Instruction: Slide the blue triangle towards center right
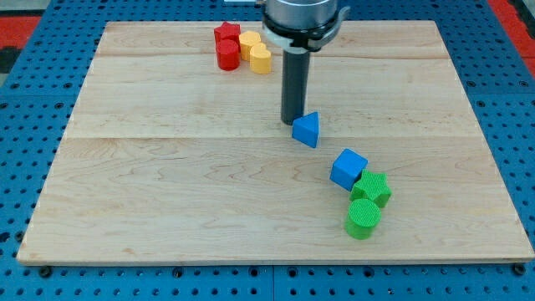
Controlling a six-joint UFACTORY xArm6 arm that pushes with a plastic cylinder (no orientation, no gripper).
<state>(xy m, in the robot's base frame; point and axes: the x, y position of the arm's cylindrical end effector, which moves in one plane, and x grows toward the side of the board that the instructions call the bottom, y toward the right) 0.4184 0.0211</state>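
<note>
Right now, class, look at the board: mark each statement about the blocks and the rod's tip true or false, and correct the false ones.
1. My tip sits just to the view's left of the blue triangle. True.
2. The blue cube lies at the view's top left. False: it lies right of centre toward the bottom, next to the green star.
3. The green cylinder is nearer the view's bottom than the green star. True.
4. The red blocks stand beside the green ones. False: they stand near the top with the yellow blocks, far from the green pair.
5. The blue triangle touches the blue cube. False: bare board shows between them.
</note>
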